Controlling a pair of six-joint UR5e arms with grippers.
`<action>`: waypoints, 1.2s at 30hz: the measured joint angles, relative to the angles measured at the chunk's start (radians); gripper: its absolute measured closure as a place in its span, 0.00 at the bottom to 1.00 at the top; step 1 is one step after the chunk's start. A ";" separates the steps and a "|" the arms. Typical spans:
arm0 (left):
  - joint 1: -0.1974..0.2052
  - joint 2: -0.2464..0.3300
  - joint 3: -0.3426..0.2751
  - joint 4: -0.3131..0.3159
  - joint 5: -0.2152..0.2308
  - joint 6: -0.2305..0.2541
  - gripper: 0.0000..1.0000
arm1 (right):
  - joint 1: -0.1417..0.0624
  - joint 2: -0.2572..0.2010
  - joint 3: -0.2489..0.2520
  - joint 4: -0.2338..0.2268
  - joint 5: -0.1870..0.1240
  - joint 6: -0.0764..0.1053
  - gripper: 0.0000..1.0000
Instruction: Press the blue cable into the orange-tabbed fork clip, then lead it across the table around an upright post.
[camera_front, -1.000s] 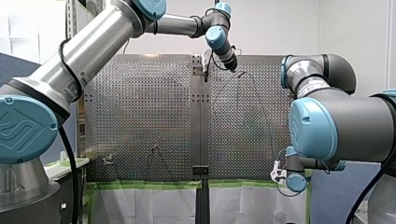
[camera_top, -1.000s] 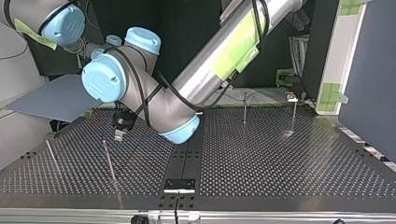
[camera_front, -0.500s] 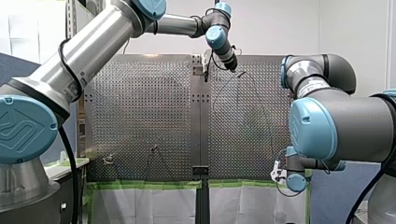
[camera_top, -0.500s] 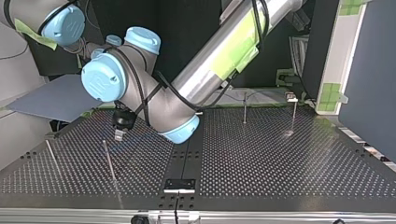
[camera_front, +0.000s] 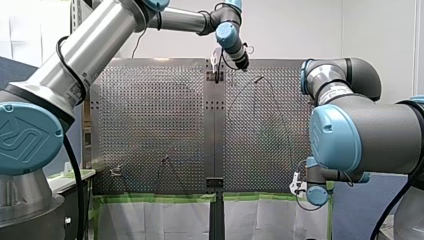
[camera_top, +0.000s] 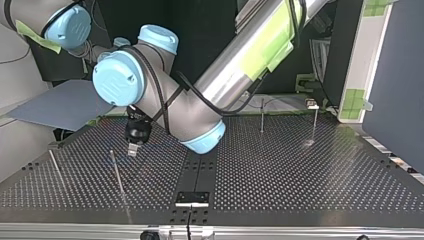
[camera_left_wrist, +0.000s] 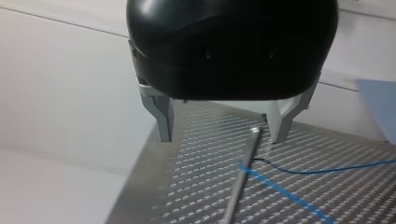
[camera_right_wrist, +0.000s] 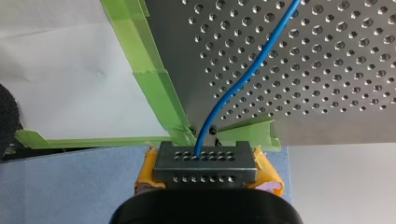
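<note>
My left gripper (camera_left_wrist: 221, 138) stands open, its two metal fingers either side of and above the tip of an upright steel post (camera_left_wrist: 239, 179). The blue cable (camera_left_wrist: 285, 193) bends around that post on the perforated table. Nothing lies between the fingers. In the top view this gripper (camera_top: 132, 150) hovers just above the plate beside the post (camera_top: 118, 176). My right gripper (camera_right_wrist: 204, 156), with yellow pads, is shut on the blue cable (camera_right_wrist: 247, 70) at the table's near corner (camera_front: 296, 184). I cannot make out the orange-tabbed clip.
More upright posts stand on the plate (camera_top: 300, 175): one at the top view's left (camera_top: 55, 167) and two at its back right (camera_top: 262, 115), (camera_top: 314, 122). Green tape (camera_right_wrist: 154, 88) lines the table edge beside my right gripper.
My left gripper has lifted a little off the plate and away from the post, drifting slightly left in the front view. My right arm has not moved.
</note>
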 joint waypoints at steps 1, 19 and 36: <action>0.002 0.008 -0.008 0.007 -0.003 -0.007 0.01 | 0.001 0.000 0.000 -0.001 -0.001 0.000 1.00; 0.019 0.151 -0.152 0.151 -0.062 -0.072 0.01 | 0.006 0.000 0.000 -0.003 -0.002 -0.003 1.00; 0.025 0.306 -0.307 0.306 -0.061 -0.123 0.01 | 0.009 0.000 0.000 -0.003 -0.002 -0.005 1.00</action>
